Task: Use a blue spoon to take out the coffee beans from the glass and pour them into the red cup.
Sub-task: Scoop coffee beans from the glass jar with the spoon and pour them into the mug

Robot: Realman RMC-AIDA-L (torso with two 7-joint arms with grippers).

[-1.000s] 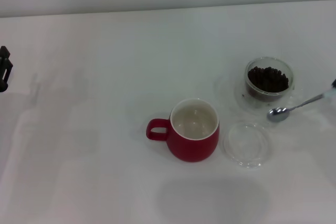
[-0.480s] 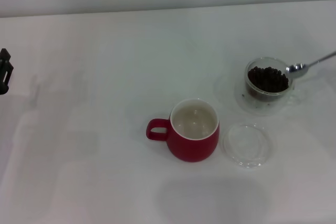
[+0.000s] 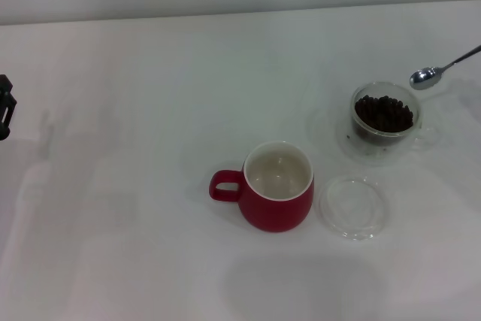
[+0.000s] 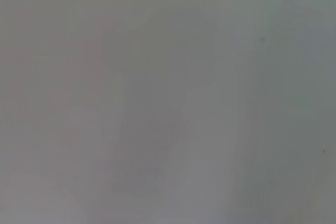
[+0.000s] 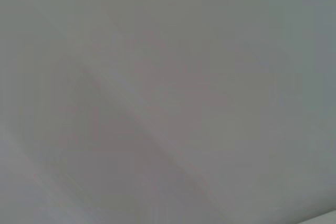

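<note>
The red cup (image 3: 278,189) stands near the middle of the table, its white inside bare and its handle pointing left. To its right and farther back is the glass (image 3: 385,116), filled with dark coffee beans (image 3: 383,112). The blue spoon (image 3: 426,77) shows only its silver bowl and neck, just beyond the glass's far right rim; its bowl looks bare and the handle runs off the right edge. Whatever holds it is out of view, as is my right gripper. My left gripper (image 3: 4,107) is a dark shape at the far left edge. Both wrist views show only blank pale surface.
A flat clear round dish (image 3: 353,207) lies right of the red cup, in front of the glass. The white table (image 3: 135,186) stretches wide to the left, with a pale wall behind its far edge.
The spoon rose from in front of the glass, passed its right rim, and now sits farther back and to the right. The cup, glass and dish stayed put.
</note>
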